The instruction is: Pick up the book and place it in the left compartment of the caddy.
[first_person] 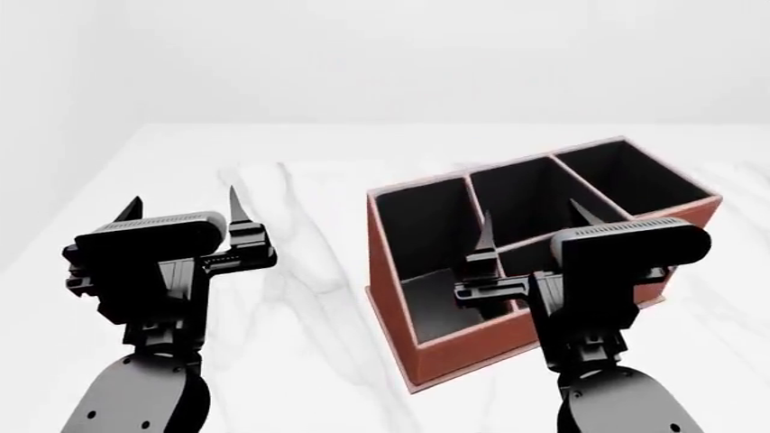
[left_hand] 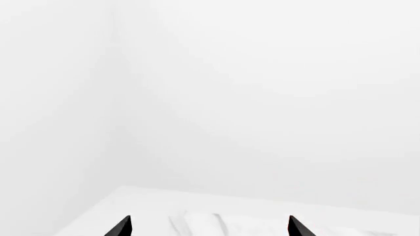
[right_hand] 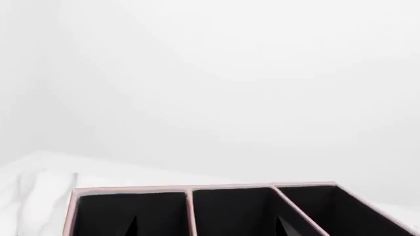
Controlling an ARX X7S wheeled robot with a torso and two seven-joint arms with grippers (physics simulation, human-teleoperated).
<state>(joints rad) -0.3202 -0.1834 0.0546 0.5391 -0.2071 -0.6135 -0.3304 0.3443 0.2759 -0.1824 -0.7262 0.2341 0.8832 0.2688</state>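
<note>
The reddish-brown caddy (first_person: pixel 398 298) stands on the white marble table (first_person: pixel 301 180), right of centre. Its left compartment (first_person: pixel 424 236) is the long black-lined slot at its left end. The caddy's far rim also shows in the right wrist view (right_hand: pixel 131 190). My right gripper (first_person: pixel 532 215) is open and hovers above the caddy's middle slots; its finger tips show in the right wrist view (right_hand: pixel 206 223). My left gripper (first_person: pixel 183 200) is open and empty over the table, left of the caddy, and also shows in the left wrist view (left_hand: pixel 208 223). The book is not in view.
The table's left edge (first_person: pixel 72 189) runs close to my left arm. Its far edge (first_person: pixel 421 126) meets a plain white wall. The left wrist view shows the table corner (left_hand: pixel 125 189).
</note>
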